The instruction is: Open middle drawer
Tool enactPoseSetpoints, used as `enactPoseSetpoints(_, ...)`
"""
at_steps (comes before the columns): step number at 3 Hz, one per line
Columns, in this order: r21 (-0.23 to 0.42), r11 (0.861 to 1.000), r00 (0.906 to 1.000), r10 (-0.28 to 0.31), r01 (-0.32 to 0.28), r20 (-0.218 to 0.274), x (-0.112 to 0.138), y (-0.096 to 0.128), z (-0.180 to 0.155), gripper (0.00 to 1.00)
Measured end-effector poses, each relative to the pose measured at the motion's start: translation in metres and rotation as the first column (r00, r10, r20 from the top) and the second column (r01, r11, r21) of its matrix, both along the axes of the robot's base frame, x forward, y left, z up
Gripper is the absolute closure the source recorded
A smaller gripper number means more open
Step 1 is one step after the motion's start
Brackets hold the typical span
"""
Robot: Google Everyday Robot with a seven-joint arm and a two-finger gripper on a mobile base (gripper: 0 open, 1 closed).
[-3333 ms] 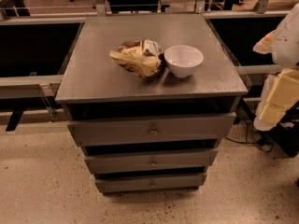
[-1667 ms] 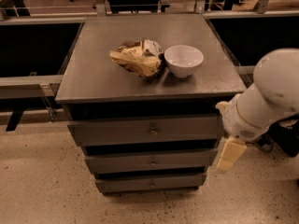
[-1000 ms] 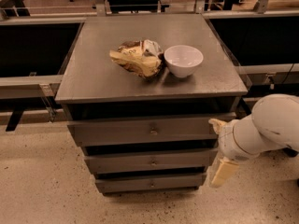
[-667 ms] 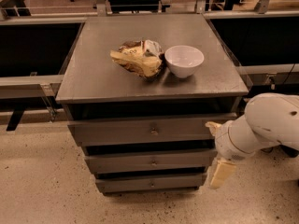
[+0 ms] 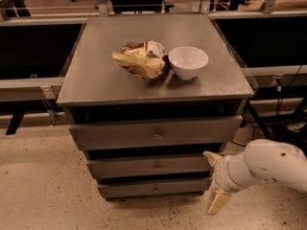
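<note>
The grey metal cabinet has three drawer fronts. The middle drawer (image 5: 144,166) is the mid-sized front, with a small round centre knob (image 5: 157,166), and its front is pushed in, with a dark gap above it. The widest front (image 5: 153,133) is above it and the narrowest (image 5: 153,189) is below. My gripper (image 5: 209,182) is low at the cabinet's front right corner, level with the middle and bottom fronts. Its two cream fingers (image 5: 217,202) are spread apart and hold nothing. It is well right of the knob and not touching it.
On the cabinet top (image 5: 96,80) lie a crumpled chip bag (image 5: 140,61) and a white bowl (image 5: 188,61). Dark benches with metal rails flank the cabinet on both sides. Cables and a dark stand (image 5: 283,114) are at the right. Speckled floor (image 5: 43,190) lies in front.
My arm has come down from the right side and swung in toward the cabinet's lower right corner, ending lower and slightly further left. The drawers, bag and bowl have not moved.
</note>
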State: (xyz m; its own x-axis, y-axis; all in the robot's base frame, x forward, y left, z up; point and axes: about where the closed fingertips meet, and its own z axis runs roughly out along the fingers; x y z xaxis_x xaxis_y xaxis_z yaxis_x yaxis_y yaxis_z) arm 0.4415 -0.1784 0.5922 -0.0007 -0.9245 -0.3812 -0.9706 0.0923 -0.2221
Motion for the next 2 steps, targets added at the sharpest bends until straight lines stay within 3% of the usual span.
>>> enactPoseSetpoints(1,0.079,0.997,0.9985,0.008,-0.012,0.054,0.0092,0.0066,-0.0324,0.0)
enactPoseSetpoints(2,0.085,0.996,0.9987,0.015,-0.019,0.049,0.0076,0.008,-0.0397,0.0)
